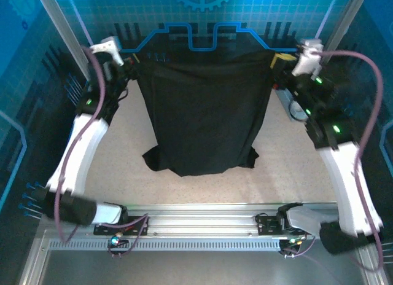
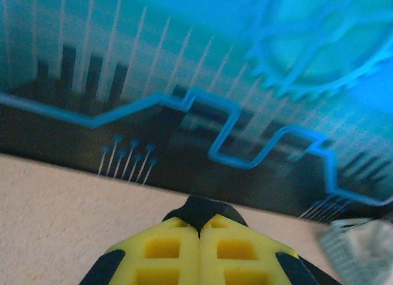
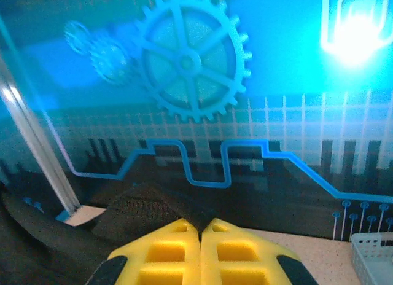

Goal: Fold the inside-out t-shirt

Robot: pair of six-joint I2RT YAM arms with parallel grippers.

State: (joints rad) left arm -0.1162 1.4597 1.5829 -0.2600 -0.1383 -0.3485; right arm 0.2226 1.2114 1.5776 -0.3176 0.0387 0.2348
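T-shirt point(image 1: 206, 113): black, stretched wide between the two grippers at the far side of the table point(image 1: 123, 156). The top edge is held up near the back wall point(image 1: 258, 18). The body slopes down toward the near side, and the lower end with both sleeves is rested on the table surface. A faint patch of print can be made out.

Left gripper point(image 1: 130, 67): clamped on the shirt's far-left corner. In the left wrist view the yellow fingers point(image 2: 163, 251) are seen pressed together with a black bit of cloth pinched at the tips.

Right gripper point(image 1: 277, 62): clamped on the far-right corner. In the right wrist view its fingers point(image 3: 236, 254) are closed, with black fabric point(image 3: 147, 205) bunched just left of them.

A pale blue basket point(image 3: 374, 254) is seen at the table's right edge, near the right arm.
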